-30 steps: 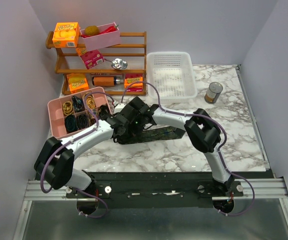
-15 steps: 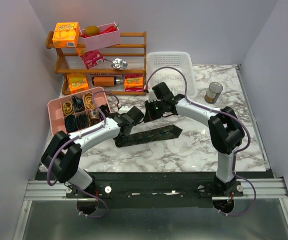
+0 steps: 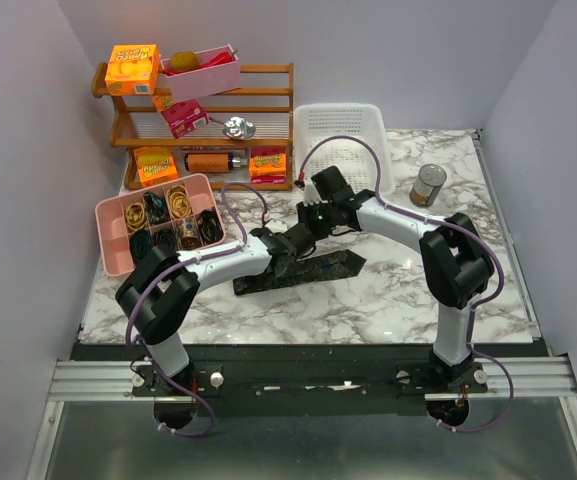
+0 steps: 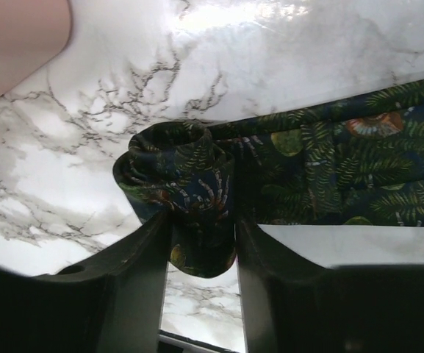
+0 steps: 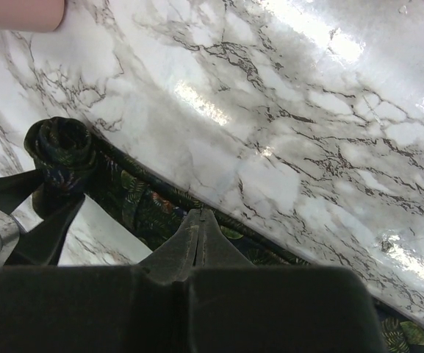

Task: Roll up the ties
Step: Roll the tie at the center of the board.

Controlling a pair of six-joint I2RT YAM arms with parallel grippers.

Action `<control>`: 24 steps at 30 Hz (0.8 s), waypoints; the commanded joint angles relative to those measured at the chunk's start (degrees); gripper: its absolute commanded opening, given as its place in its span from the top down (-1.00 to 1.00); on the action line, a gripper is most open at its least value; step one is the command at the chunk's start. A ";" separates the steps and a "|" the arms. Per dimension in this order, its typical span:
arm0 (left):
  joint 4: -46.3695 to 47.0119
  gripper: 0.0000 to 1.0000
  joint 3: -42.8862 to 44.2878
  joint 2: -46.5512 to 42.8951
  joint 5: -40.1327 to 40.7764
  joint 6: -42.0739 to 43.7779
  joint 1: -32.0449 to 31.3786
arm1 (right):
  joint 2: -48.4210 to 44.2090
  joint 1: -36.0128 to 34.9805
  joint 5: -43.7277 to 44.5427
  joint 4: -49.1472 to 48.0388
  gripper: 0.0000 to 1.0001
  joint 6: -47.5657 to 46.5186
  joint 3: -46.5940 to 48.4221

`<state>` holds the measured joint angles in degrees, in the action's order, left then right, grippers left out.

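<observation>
Matt patterned cloth tie [image 4: 322, 169], glossy marble table [image 5: 307, 110]

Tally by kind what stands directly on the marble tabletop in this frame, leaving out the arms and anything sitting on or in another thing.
dark leaf-patterned fabric necktie: 1
pink compartmented plastic box: 1
white perforated plastic basket: 1
metal tin can: 1
wooden shelf rack: 1
Total: 5
</observation>
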<state>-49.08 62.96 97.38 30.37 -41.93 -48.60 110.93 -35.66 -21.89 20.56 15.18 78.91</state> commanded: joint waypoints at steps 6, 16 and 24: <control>9.60 -0.27 -1.61 0.53 -7.60 0.18 -0.44 | -0.46 -0.29 -1.66 -1.22 0.99 -0.24 -1.13; 15.77 -0.29 -4.33 -4.82 -12.97 1.33 1.05 | -0.37 -0.38 -3.33 -1.22 0.99 -1.20 -1.13; 17.26 -0.52 -7.14 -16.16 -12.00 2.82 4.47 | -1.25 -2.66 -5.09 -1.31 0.99 -2.08 -0.17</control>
<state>-34.59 57.32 87.81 18.61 -40.05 -46.37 110.93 -36.49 -24.88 20.16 14.46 78.61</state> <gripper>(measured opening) 0.732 0.008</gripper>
